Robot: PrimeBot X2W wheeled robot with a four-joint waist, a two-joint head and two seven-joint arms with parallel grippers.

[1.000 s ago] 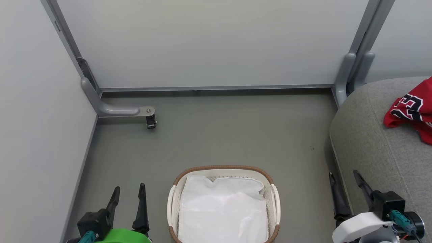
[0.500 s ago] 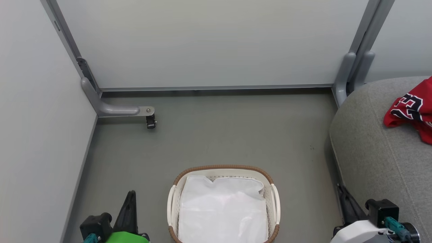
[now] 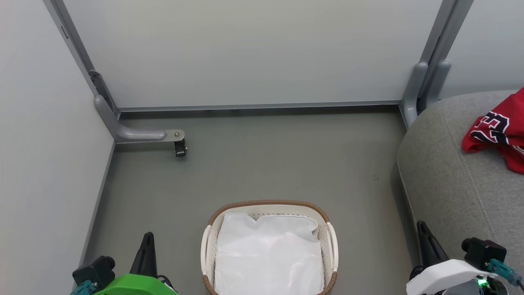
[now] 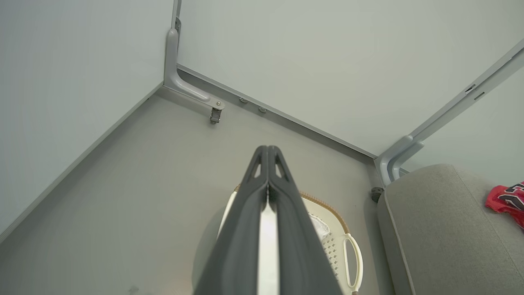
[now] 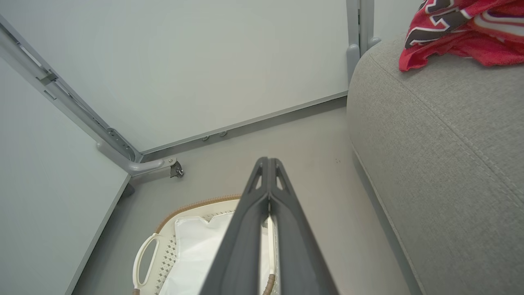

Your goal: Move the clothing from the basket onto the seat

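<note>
A head view looking down at a grey floor (image 3: 262,164) closed in by pale panels. The basket (image 3: 268,203) was seen at the bottom centre, standing on the floor. It was lined by a plain white sheet (image 3: 268,254), and no red cloth was seen on top of the sheet. The seat (image 3: 450,176) was seen at the right, near the basket but apart from it. A red jersey (image 3: 497,131) with black-and-white numerals was draped on the seat's top and cut off by the picture's right edge. Whether the second garment lay with it could not be told.

The left gripper (image 4: 268,149) was held low at the basket's left, its two fingers pressed together with nothing between them. The right gripper (image 5: 268,160) was held between basket and seat, likewise clenched on nothing.

The moving was judged to be finished or nearly so, with both arms drawn back. To close this step well, the basket would best be checked for red cloth hidden beneath the sheet, and the sheet itself left where it was. If another reach were needed, the fingers would have to be parted first and brought down inside the brown rim, clear of the white handles. The jersey was judged to be limp and liable to slide, so it should be kept well in from the seat's rounded edge.
</note>
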